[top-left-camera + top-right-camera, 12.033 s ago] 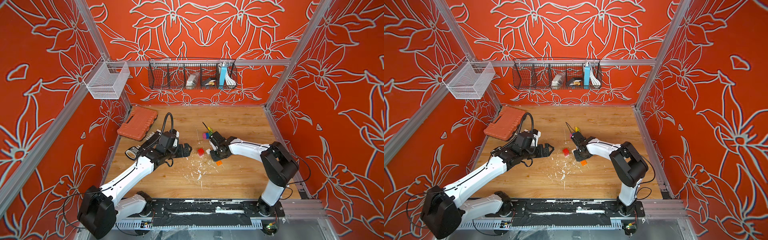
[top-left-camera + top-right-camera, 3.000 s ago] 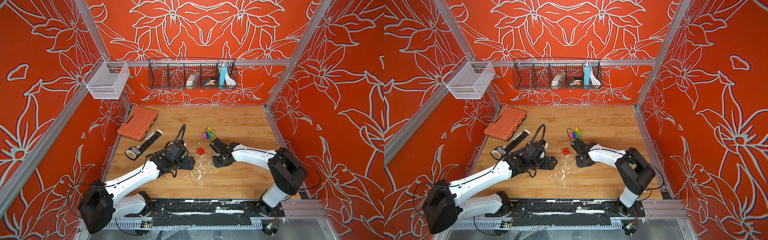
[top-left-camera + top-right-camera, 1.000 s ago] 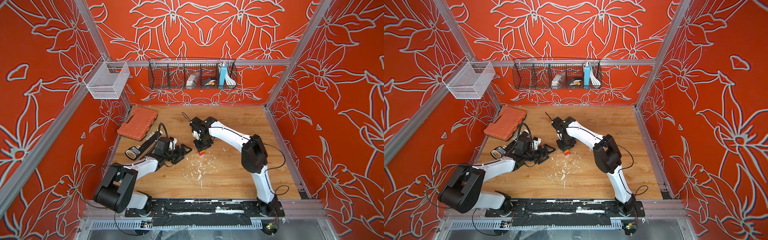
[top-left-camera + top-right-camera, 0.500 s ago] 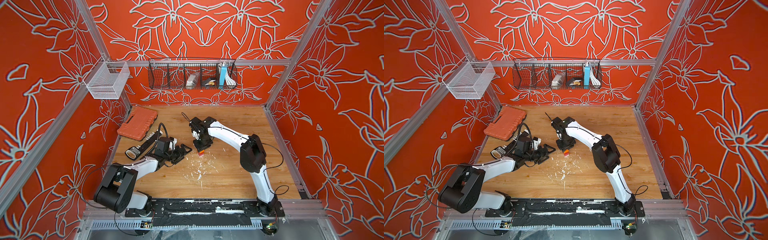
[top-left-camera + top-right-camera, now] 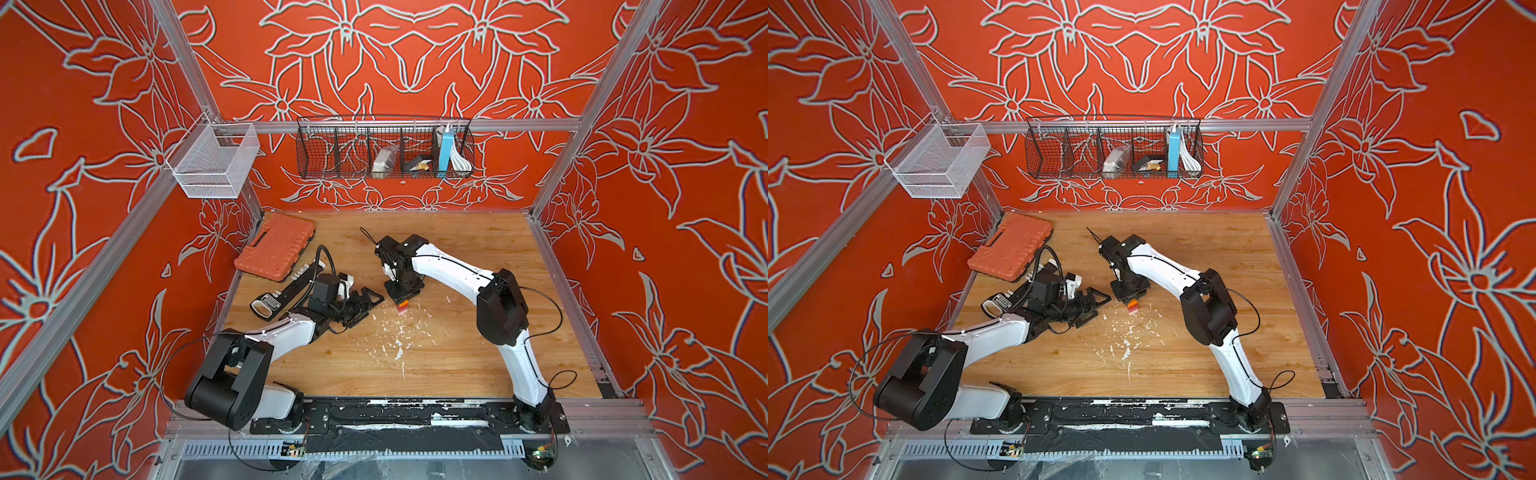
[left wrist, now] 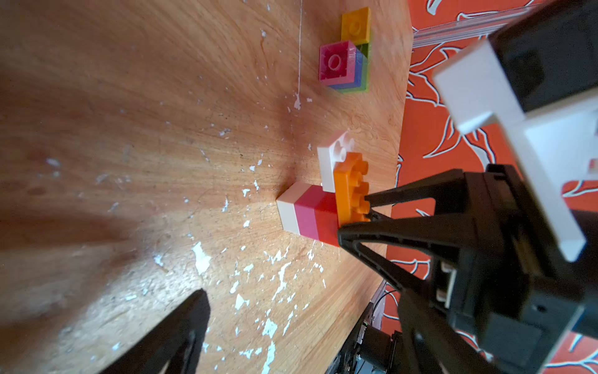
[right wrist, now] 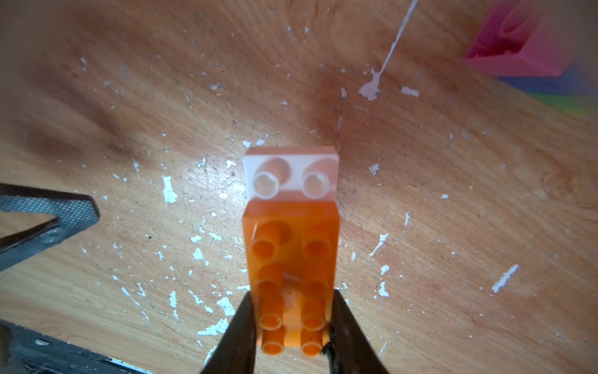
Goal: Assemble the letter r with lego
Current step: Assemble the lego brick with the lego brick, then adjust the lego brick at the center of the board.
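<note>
Right wrist view: right end effector (image 7: 293,296) clenched on the near end of an orange studded plastic brick (image 7: 291,259), one jaw on each long side. Just past the grip, at the orange brick's far end, a small white studded brick (image 7: 291,175) sticks out a step lower. Clicked on or only tucked under, cannot tell. Left wrist view shows what sits under the grip: an upright column of white, pink and red bricks (image 6: 307,217) on the wooden worktop (image 6: 129,145), with the orange brick across its top. Looks like the seating step for the r's arm. Off to one side of the grip, well apart, the left end effector (image 5: 368,307) is released, jaws spread, nothing in them, low over the worktop and pointing at the column. White flecks (image 7: 170,189) lie scattered under both. Farther out from the grip is a separate pink-blue-green brick stack (image 6: 343,68) with a yellow flat brick (image 6: 356,26) right against it, not yet used. Farthest is a ribbed orange plastic case (image 5: 276,249) at the worktop edge.

Risks:
- The column is narrow and nothing braces it, so an off-centre push on the overhang likely tips it.
- Misaligned studs would give a crooked seat.
- Letting go with a sideways drag could pull the orange brick off or knock the white one loose.
</note>
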